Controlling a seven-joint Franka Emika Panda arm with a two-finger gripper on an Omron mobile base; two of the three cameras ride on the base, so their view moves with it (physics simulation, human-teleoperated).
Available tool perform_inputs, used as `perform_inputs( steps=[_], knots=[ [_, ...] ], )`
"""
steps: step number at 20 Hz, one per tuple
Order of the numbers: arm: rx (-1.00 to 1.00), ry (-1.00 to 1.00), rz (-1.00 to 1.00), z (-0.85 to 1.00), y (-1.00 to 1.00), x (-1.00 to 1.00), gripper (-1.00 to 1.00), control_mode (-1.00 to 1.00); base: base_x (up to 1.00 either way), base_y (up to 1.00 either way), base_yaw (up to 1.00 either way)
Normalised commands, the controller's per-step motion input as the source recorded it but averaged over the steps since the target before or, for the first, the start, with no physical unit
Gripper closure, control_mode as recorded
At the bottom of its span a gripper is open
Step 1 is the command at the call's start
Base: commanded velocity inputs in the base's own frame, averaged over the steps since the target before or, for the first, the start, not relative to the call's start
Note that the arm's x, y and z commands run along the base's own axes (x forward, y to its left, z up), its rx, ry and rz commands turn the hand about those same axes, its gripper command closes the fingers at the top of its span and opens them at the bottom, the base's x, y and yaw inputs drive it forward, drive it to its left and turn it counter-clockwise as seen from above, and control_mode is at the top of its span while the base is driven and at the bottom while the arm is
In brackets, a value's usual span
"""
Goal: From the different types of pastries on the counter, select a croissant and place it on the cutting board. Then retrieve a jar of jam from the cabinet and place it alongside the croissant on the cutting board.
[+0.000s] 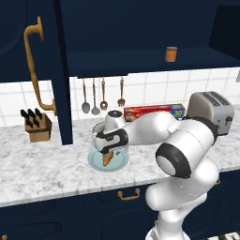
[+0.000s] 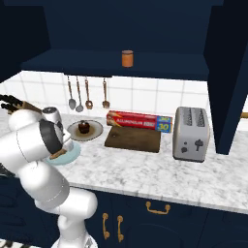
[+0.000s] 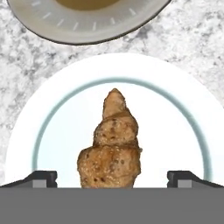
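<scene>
Gripper (image 3: 112, 177) is hanging just over the pale blue plate (image 3: 52, 113), fingers spread apart on either side of the croissant (image 3: 113, 144), which is lying on the plate. Cutting board (image 2: 133, 138) is sitting bare; jam jar (image 2: 127, 58) is standing on the cabinet shelf (image 2: 160, 68).

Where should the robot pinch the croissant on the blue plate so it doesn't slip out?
Probably across the thick middle of the croissant, coming straight down from above. It lies flat on the light blue plate, long and tapering to a thin point, so the tip would slip. In the hand view the fingertips already stand wide apart on either side of its fat part.
</scene>
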Motion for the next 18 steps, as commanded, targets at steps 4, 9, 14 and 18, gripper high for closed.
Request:
perform_inputs(
  steps=[4,9,14,18],
  knots=[
    [0.00,0.02,-0.03,-0.24,0.08,0.20,-1.00,-1.00,0.00,0.00,0.00],
    [0.00,0.08,-0.01,-0.25,0.16,0.23,-1.00,-1.00,0.00,0.00,0.00],
    [0.00,0.07,-0.02,-0.21,0.16,0.24,1.00,-1.00,0.00,0.00,0.00],
    [0.00,-0.04,0.00,-0.01,0.00,0.13,1.00,-1.00,0.00,0.00,0.00]
  ],
)
